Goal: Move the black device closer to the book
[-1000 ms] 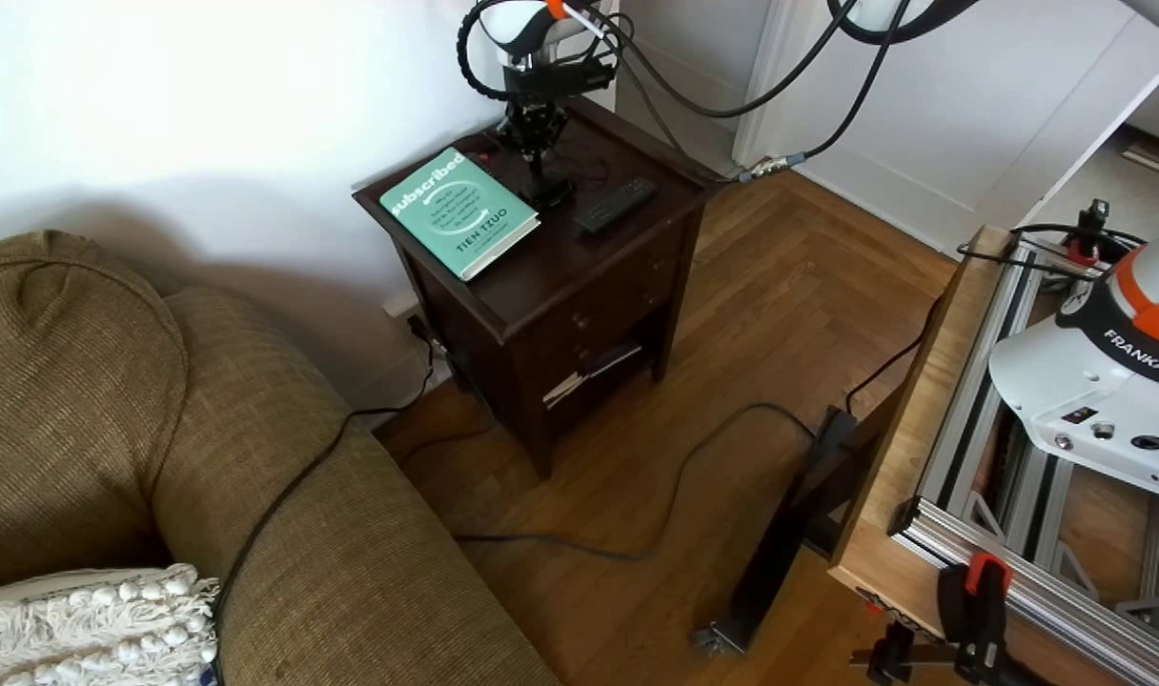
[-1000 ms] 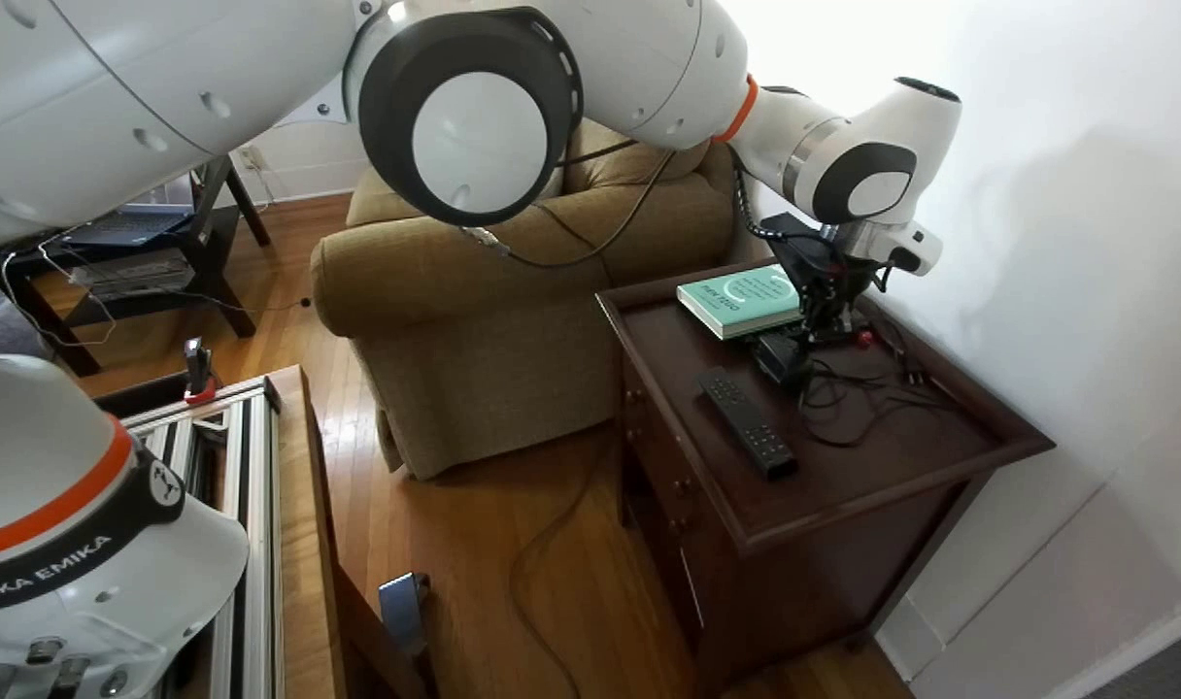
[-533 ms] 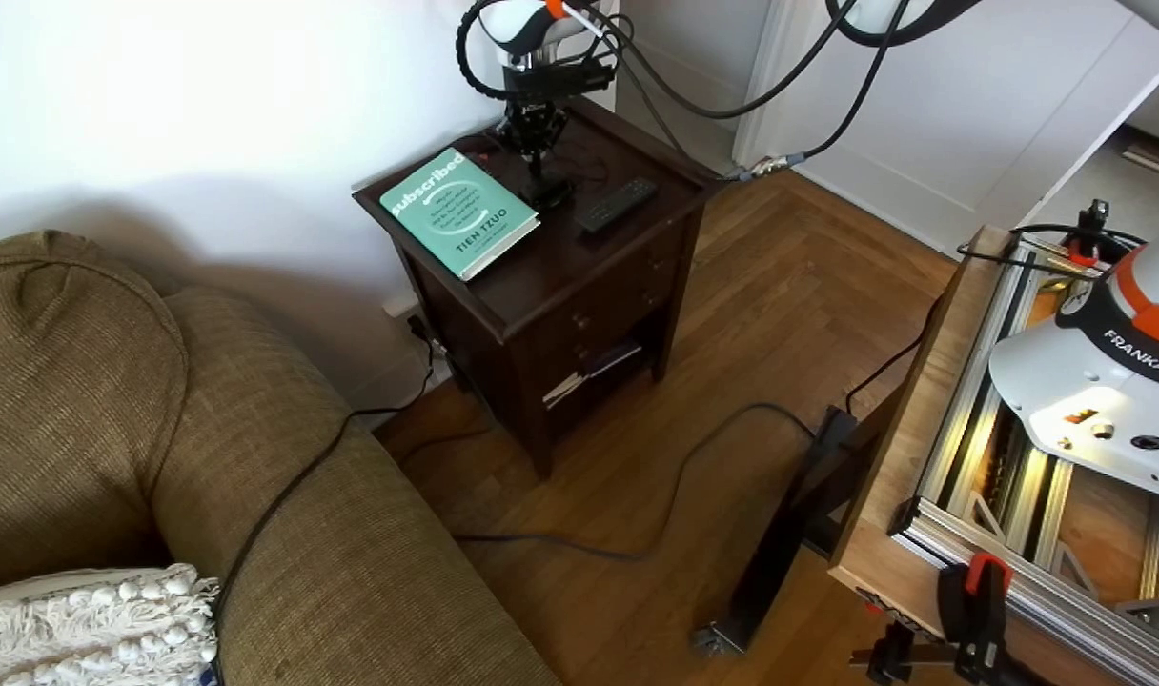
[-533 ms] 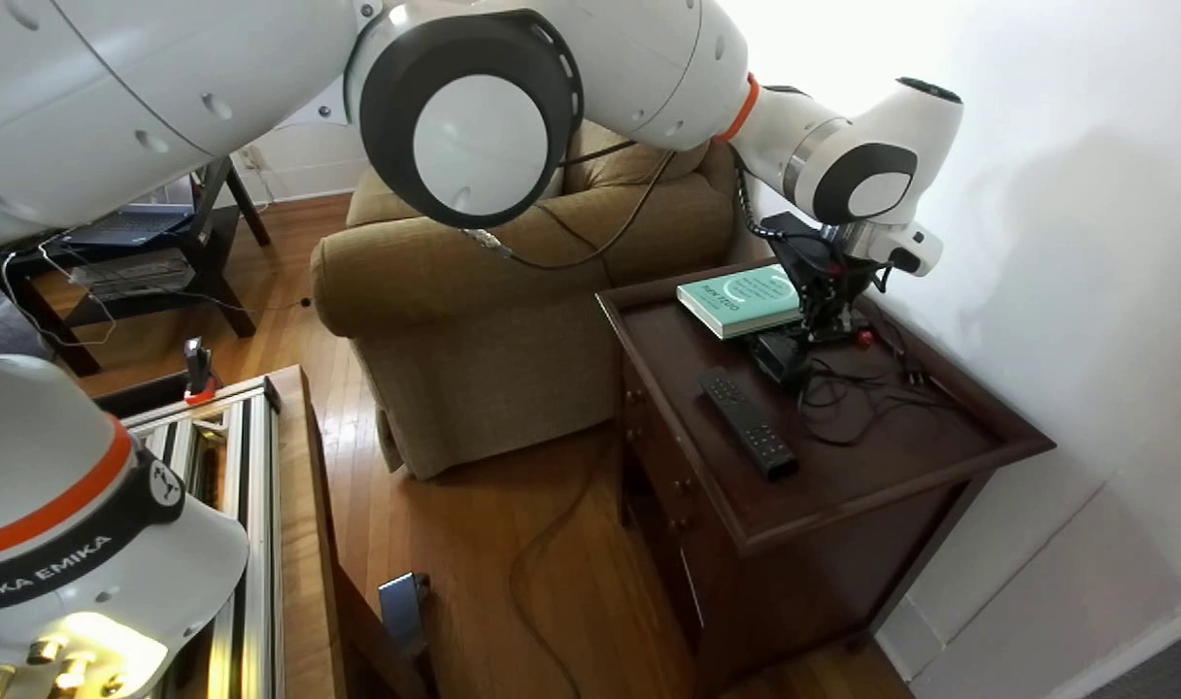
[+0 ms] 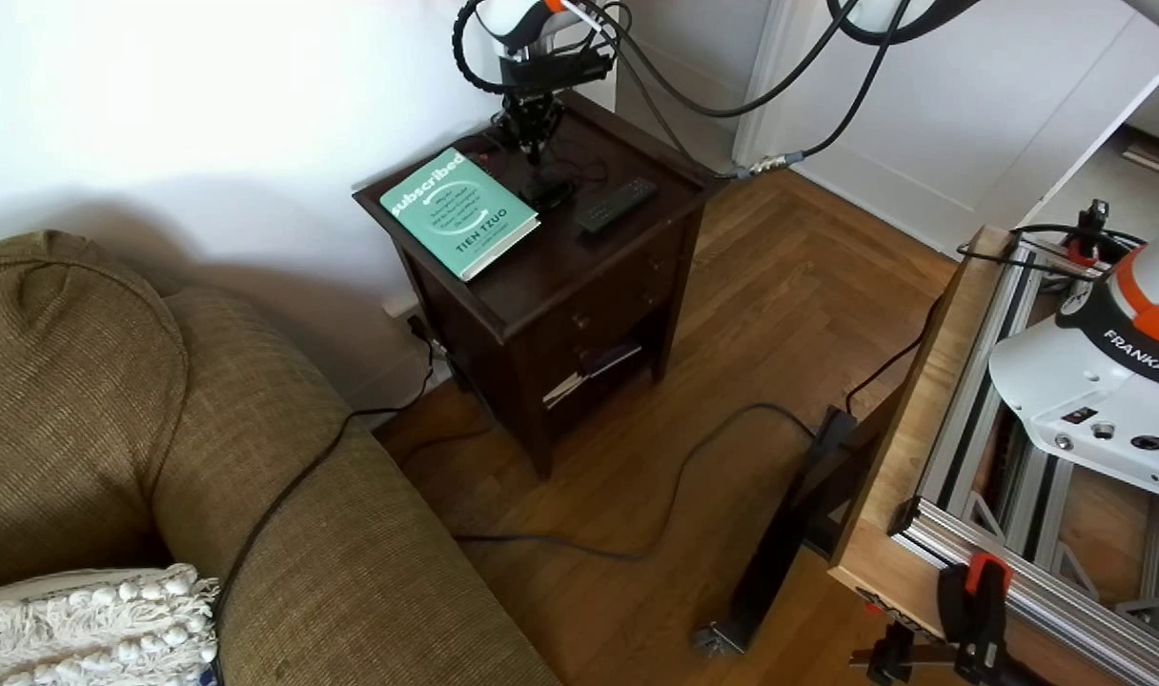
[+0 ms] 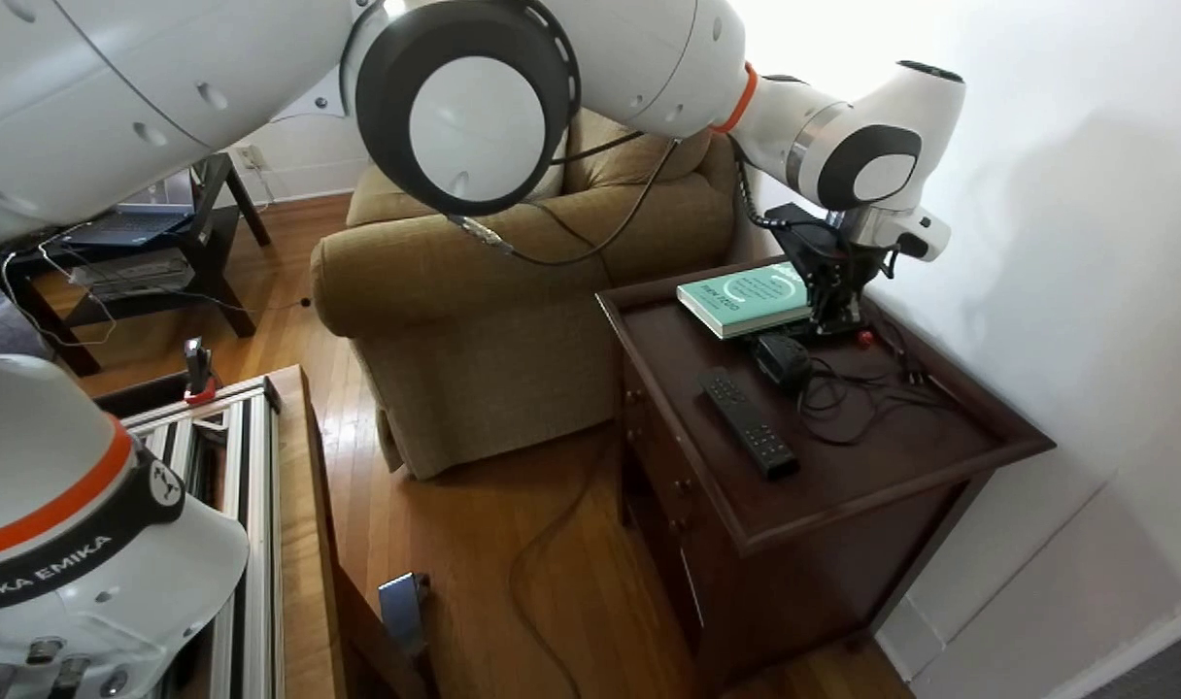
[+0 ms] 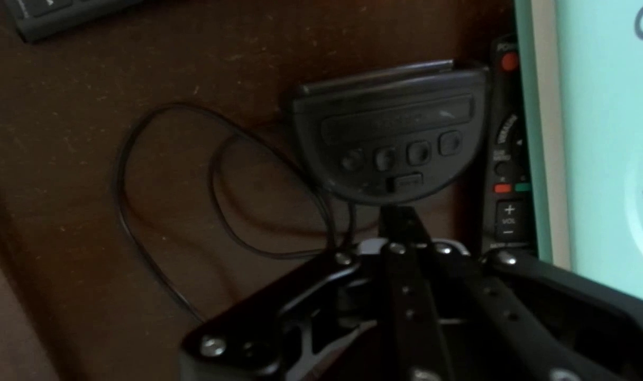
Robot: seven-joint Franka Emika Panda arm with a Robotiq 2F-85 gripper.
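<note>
The black device [image 7: 390, 137], a rounded unit with several buttons and a thin cable, lies on the dark wooden nightstand [image 6: 901, 456]. It also shows in both exterior views [image 5: 548, 193] [image 6: 783, 359]. The teal book [image 7: 607, 137] lies close beside it, also seen in both exterior views [image 5: 460, 211] [image 6: 741, 301]. A narrow black remote [image 7: 504, 174] lies between device and book. My gripper [image 7: 398, 217] is shut and empty, its fingertips just above the device's rounded edge in the wrist view. In both exterior views the gripper [image 5: 534, 152] [image 6: 833, 325] hangs above the nightstand behind the device.
A larger black remote [image 6: 749, 422] lies near the nightstand's front edge. Thin cable loops [image 7: 163, 111] lie beside the device. The wall [image 6: 1086, 243] stands close behind the nightstand. A brown sofa [image 6: 513, 320] stands past the book's side.
The gripper has risen slightly and drawn back from the device, so more of the device shows in an exterior view. The device and the book look unmoved.
</note>
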